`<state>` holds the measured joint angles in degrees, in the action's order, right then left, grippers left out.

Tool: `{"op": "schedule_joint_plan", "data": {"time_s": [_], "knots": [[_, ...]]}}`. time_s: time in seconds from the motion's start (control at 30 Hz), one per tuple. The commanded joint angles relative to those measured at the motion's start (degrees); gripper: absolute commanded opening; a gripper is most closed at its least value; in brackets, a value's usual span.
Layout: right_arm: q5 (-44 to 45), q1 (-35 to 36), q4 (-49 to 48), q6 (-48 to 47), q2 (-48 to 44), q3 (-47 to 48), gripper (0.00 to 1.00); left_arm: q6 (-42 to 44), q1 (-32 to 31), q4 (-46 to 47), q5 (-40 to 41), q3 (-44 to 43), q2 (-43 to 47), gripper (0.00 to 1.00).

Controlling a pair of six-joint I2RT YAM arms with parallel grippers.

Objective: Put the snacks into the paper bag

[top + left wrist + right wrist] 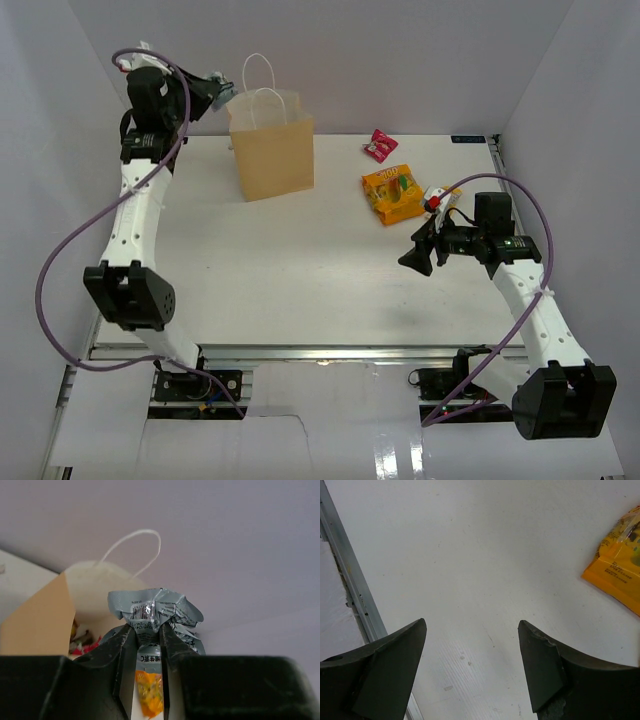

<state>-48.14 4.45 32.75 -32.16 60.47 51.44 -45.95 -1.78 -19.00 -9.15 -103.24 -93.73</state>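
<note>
The tan paper bag (pixel 272 150) stands upright at the back of the table, white handles up. My left gripper (pixel 222 92) is raised just left of the bag's mouth and is shut on a silver wrapped packet (pixel 155 612). In the left wrist view the bag's open mouth (pixel 50 620) lies just beyond the packet, with snacks showing inside. The orange-yellow bag (pixel 392 194) lies at the right, a pink-red packet (pixel 379 146) behind it, and a small yellow and white packet (pixel 440 196) beside it. My right gripper (pixel 422 256) is open and empty over bare table, the orange-yellow bag (pixel 620 565) behind it.
Grey walls enclose the table on the left, back and right. A metal rail (pixel 350 580) runs along the table's near edge (pixel 300 350).
</note>
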Motion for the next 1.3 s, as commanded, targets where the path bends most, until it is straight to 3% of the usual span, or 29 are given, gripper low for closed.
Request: {"op": "schedule_joint_plan", "data": {"time_s": [0.0,0.13,0.27,0.4,0.43,0.57,0.63,0.8,0.97,1.07,1.27], "knots": [[-1.3,-0.4,-0.9,-0.5,-1.3,-0.1,0.8,-4.8,0.4,0.8,-3.2,-10.5,-9.7,0.13],[-1.1,-0.4,-1.3,-0.6,-1.4,0.5,0.8,-5.5,0.4,0.6,-3.8,-21.6,-21.4,0.15],[0.1,-0.4,-2.9,0.3,-1.0,0.9,0.8,-5.7,0.4,0.2,-6.1,-25.7,-25.4,0.21],[4.0,-0.4,-8.5,8.4,0.8,-0.1,0.79,-5.5,0.4,0.4,-11.7,-24.6,-26.4,0.38],[5.2,-0.4,-9.3,9.8,2.8,0.4,0.77,-4.6,0.4,0.1,-12.2,-24.2,-26.3,0.49],[13.1,-0.3,-11.5,18.5,10.0,5.0,0.75,-2.2,0.4,-0.3,-13.0,-23.9,-24.8,0.73],[19.6,0.0,-12.2,26.1,15.3,8.8,0.82,-1.2,0.4,-0.6,-12.6,-24.6,-23.5,0.82],[32.7,1.1,-13.6,35.8,28.2,18.0,0.87,4.1,0.4,-2.5,-11.2,-24.0,-19.4,0.87],[39.4,1.7,-15.3,37.8,38.5,29.6,0.9,13.7,0.5,-1.7,-7.7,-10.4,-4.3,0.92],[40.8,1.7,-15.8,38.2,45.9,35.9,0.93,18.1,0.5,0.1,-7.6,7.7,6.9,0.97],[38.5,1.5,-16.8,37.2,55.4,45.1,0.98,19.7,0.5,2.1,-13.6,30.4,25.3,0.98]]}}
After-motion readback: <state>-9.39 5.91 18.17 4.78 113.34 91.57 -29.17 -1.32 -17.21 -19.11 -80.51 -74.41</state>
